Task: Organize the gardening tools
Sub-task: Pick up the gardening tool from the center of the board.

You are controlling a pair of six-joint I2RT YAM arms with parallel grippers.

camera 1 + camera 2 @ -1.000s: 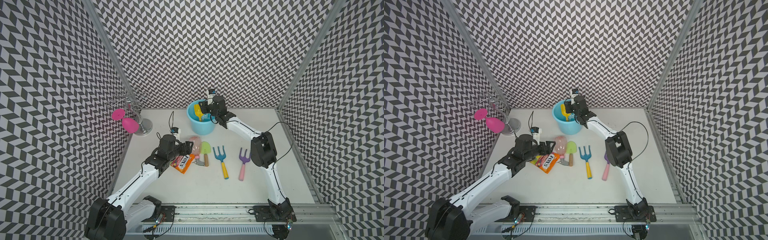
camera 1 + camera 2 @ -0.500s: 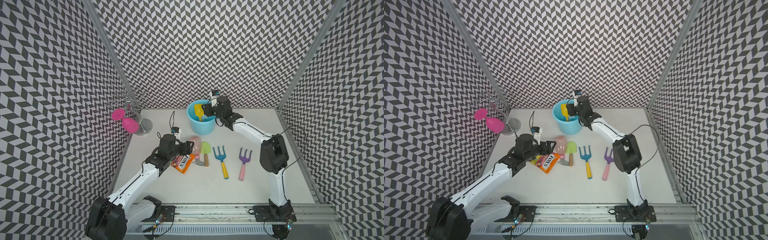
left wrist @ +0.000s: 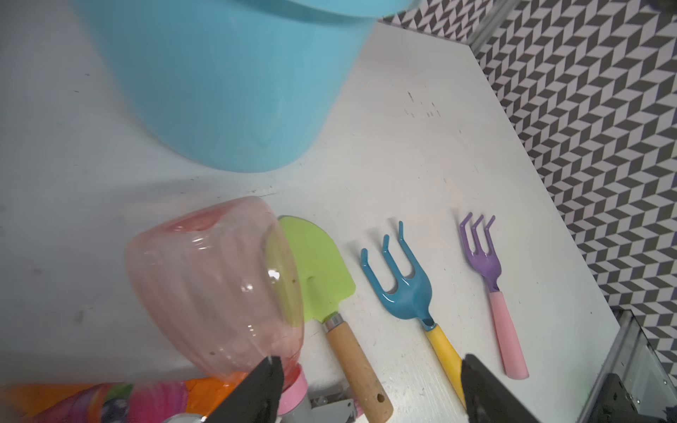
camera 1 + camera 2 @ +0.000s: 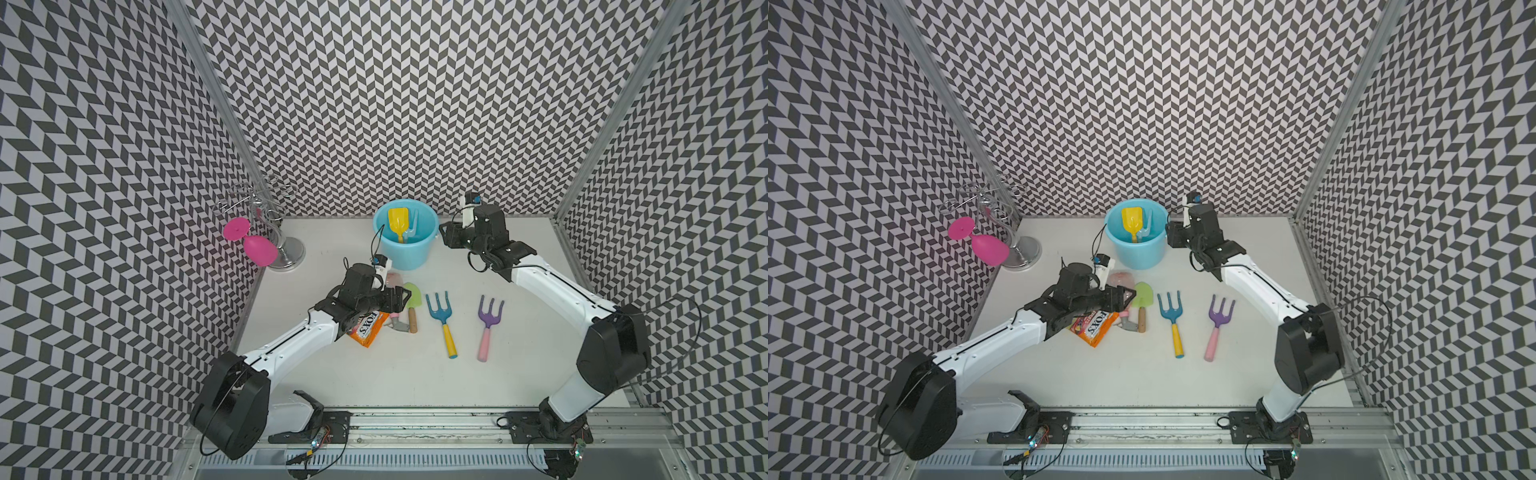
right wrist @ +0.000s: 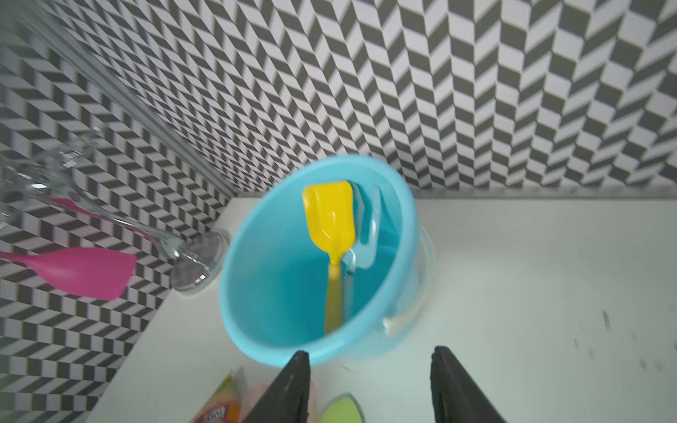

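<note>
"White tabletop (image 4: 519, 374): where lay the green trowel (image 4: 412, 291)?"

"Mid-frame in both top views, just below my left gripper (image 3: 368, 360), handle pointing at the lower edge, blade toward the bucket (image 4: 409, 255). Those jaws stood wide, holding nothing. My right gripper (image 5: 370, 351), also parted and empty, hung farther off beside the bucket."

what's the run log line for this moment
left gripper: open, by bottle | right gripper: open, empty, by bucket | in bucket: yellow trowel, blue fork | on table: green trowel, teal fork, purple fork
</note>
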